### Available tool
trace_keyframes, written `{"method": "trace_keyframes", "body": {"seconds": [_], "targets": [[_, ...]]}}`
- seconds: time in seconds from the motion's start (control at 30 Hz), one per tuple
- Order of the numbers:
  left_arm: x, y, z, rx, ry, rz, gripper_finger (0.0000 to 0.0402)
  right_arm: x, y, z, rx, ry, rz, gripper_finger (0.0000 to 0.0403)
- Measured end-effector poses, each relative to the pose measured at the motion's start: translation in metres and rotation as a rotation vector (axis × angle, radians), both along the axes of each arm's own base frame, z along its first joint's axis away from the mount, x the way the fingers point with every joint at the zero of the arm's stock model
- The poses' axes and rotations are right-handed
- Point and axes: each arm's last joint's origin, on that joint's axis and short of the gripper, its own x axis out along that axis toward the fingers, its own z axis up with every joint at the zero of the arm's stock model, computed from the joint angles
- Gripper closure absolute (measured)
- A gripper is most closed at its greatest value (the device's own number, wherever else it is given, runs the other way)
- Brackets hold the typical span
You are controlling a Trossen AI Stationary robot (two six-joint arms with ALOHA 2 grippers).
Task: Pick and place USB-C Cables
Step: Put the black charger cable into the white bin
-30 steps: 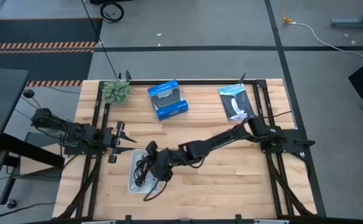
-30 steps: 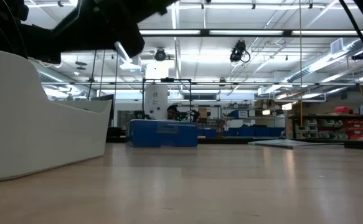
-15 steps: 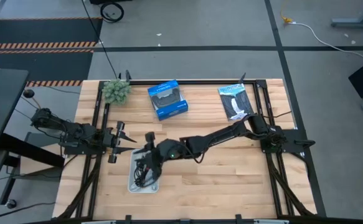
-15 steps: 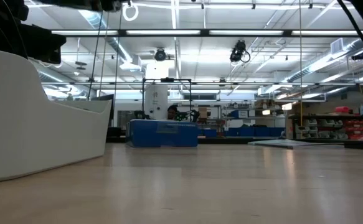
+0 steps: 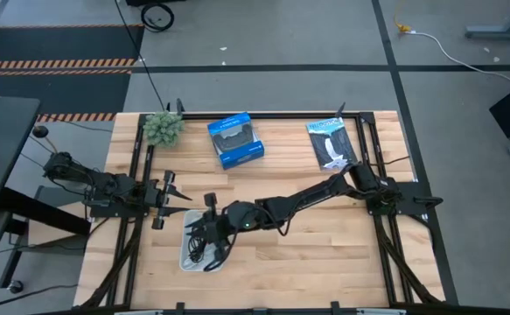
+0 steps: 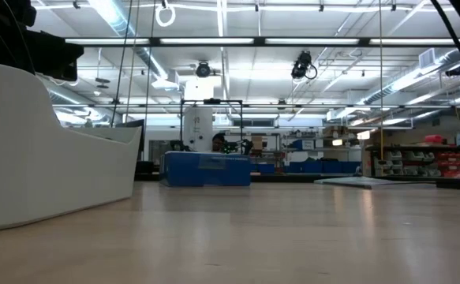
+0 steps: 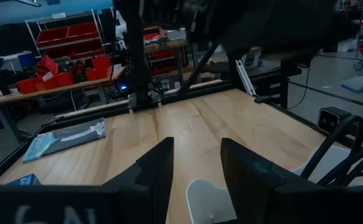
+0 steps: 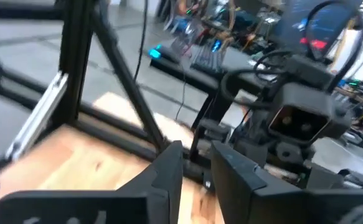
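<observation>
A white tray [image 5: 187, 258] sits on the table's near-left part; its wall fills the left of the low view [image 6: 56, 158]. Dark coiled USB-C cables [image 5: 204, 248] lie in a tangle inside it; I cannot pick out single colours. Dark loops [image 7: 340, 149] rise over the tray's rim in the left wrist view. My right gripper [image 5: 199, 224] reaches across the table and hovers over the tray's far part, pointing at the left arm, with a narrow gap and nothing between its fingers [image 8: 197, 168]. My left gripper [image 5: 172, 199] waits open beside the tray's far-left corner.
A blue box [image 5: 235, 140] and a black-and-white flat packet [image 5: 331, 143] lie near the table's far edge, with a small green plant [image 5: 163, 128] at the far-left corner. Black frame rails [image 5: 136, 175] run along both sides. Bare wood lies right of the tray.
My right gripper moved from the tray's near-right side up and toward the far left, turning about its wrist, then settled over the tray. The dark cable whose tail trailed past the tray's near edge is now gathered inside the tray.
</observation>
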Motion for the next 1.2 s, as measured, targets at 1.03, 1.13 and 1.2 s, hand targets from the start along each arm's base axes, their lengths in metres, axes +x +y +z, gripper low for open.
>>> {"method": "trace_keyframes", "body": {"seconds": [1.03,1.13,1.2], "targets": [[0.0,0.0,0.0,-0.001,-0.002,0.0,0.026,0.038,0.026,-0.039,-0.051,0.444,0.001,0.0347],[0.0,0.0,0.0,0.0,0.0,0.0,0.026,0.033,0.026,-0.047,-0.054,0.531,-0.012,0.0359],[0.0,0.0,0.0,0.0,-0.001,0.0,0.026,0.031,0.024,-0.05,-0.039,0.57,-0.028,0.0369]]}}
